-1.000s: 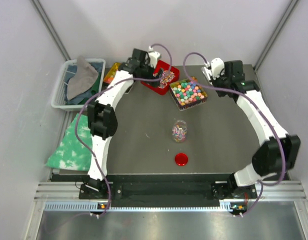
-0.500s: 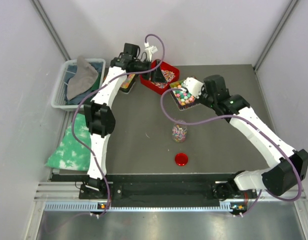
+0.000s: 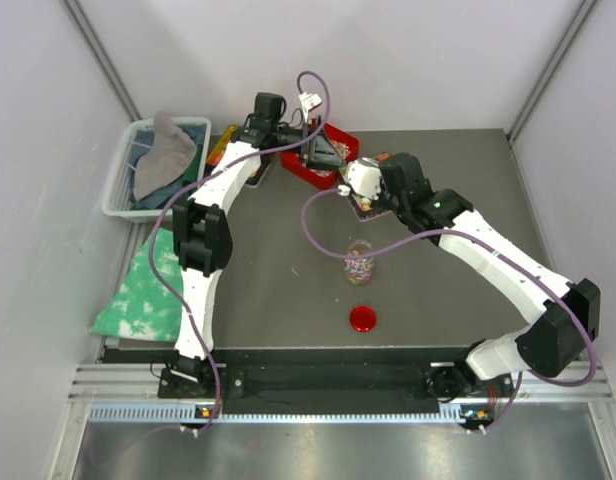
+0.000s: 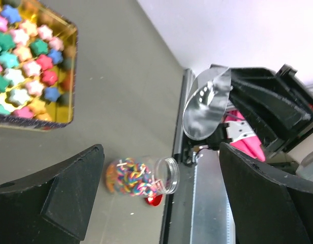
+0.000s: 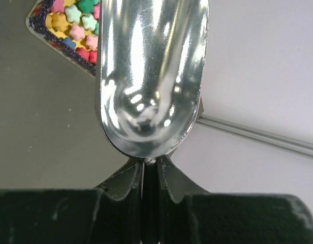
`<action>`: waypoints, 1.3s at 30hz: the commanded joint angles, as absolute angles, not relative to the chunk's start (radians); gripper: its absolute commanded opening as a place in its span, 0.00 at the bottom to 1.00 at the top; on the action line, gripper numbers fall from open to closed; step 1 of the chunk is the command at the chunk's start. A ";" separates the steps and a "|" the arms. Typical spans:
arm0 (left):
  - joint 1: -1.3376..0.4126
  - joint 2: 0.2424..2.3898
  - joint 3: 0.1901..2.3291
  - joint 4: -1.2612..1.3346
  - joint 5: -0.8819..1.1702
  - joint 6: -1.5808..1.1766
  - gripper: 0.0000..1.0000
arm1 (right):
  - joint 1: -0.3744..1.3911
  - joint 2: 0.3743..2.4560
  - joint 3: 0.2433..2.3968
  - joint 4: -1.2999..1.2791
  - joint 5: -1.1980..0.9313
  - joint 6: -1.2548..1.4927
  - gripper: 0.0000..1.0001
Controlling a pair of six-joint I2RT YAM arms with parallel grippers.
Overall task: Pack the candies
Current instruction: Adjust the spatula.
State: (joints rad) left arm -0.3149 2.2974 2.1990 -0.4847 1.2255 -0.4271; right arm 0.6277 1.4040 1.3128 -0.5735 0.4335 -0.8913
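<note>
Presently in stock: candies (image 4: pixel 24 61), small star-shaped pieces in mixed pastel colours, loose in a gold tray (image 4: pixel 69 96) just beyond the tip of the scoop (image 5: pixel 151 76) that the right tool (image 5: pixel 149 170) carries. A second lot, thin rainbow-striped bits, partly fills the jar (image 4: pixel 141 175). The jar stands uncapped on the worktop (image 3: pixel 268 250), well apart from both tools on the side of the arm bases, and its red lid (image 3: pixel 364 319) lies nearer those bases again.

Right tool: clamped tight on the root of the scoop's handle, bowl empty and facing up.

Left tool (image 4: pixel 159 152): fingers spread wide, holding nothing, poised above a red tray (image 3: pixel 340 135).

Handling, as judged: each piece is very light and too small for either tool to pinch. They probably roll and scatter easily, so they are best taken in bulk with the scoop. The polished bowl looks slick, so a tilt would likely shed the load; carry it level and pour slowly. The jar looks light with a wide mouth and is apt to tip. It is best steadied at mid-body, below the threaded neck, by the free left tool.
</note>
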 commanded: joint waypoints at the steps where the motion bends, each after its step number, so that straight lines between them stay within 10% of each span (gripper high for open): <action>1: -0.319 2.230 2.204 -0.316 1.287 -0.528 0.99 | 0.670 1.411 1.394 -0.520 0.471 -0.903 0.00; 14: -0.351 2.246 2.203 -0.327 1.255 -0.514 0.80 | 0.727 1.482 1.480 -0.496 0.482 -0.902 0.00; 26: -0.362 2.244 2.197 -0.324 1.276 -0.518 0.00 | 0.741 1.511 1.509 -0.456 0.505 -0.902 0.00; 31: -0.362 2.227 2.177 -0.296 1.304 -0.544 0.00 | 0.733 1.511 1.525 -0.506 0.459 -0.864 0.01; 39: -0.362 2.188 2.123 -0.218 1.339 -0.607 0.00 | 0.624 1.506 1.644 -0.646 0.186 -0.706 0.40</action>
State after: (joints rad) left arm -0.3508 2.2723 2.1487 -0.3115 1.3090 -0.5816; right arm 0.6792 1.5280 1.5471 -0.6476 0.3470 -0.7940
